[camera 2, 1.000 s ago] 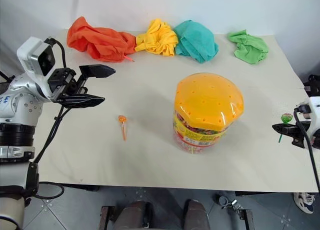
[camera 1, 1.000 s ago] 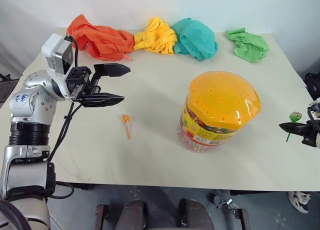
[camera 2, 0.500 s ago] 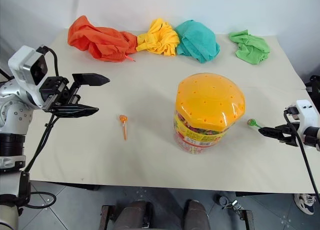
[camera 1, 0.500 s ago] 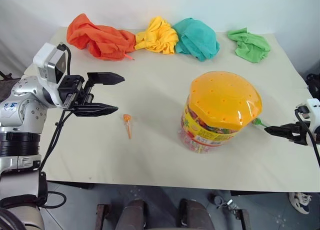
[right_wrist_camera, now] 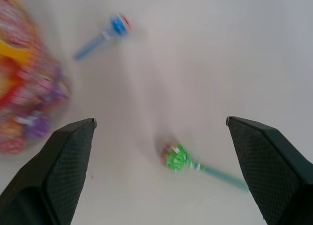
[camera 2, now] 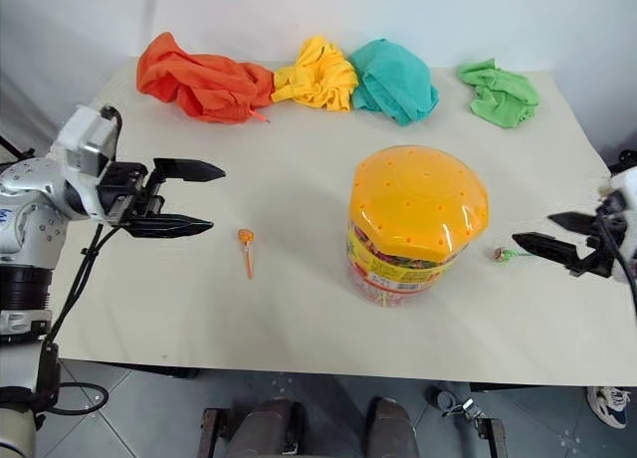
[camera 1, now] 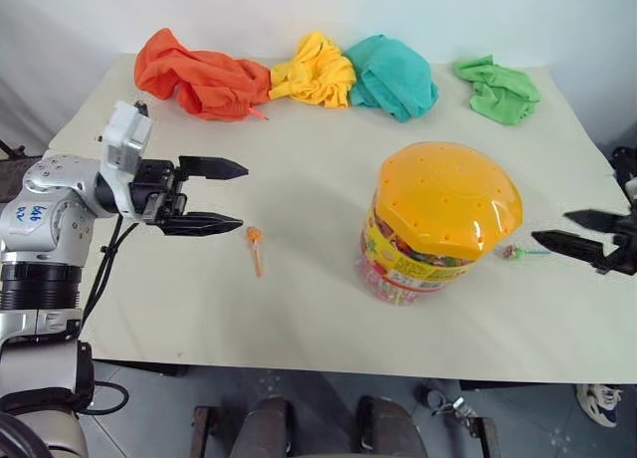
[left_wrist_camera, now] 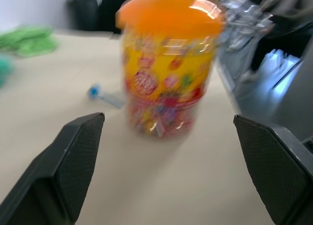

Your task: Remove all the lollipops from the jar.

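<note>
Jar [camera 2: 416, 226] upright mid-table, lid on. Green lollipop [camera 2: 501, 253] lies on the table between jar and right gripper [camera 2: 559, 235] — jaws spread, empty. Orange lollipop [camera 2: 245, 244] lies left of jar, near left gripper [camera 2: 206, 194] — also open, holding nothing.

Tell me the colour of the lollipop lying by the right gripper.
Green, with a green stick; the lollipop shows best in the right wrist view.

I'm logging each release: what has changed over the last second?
The right gripper let go of the green lollipop, which now lies on the table right of the jar; its fingers stand open. The left gripper sank slightly, still open. Jar, orange lollipop and cloths stayed.
</note>
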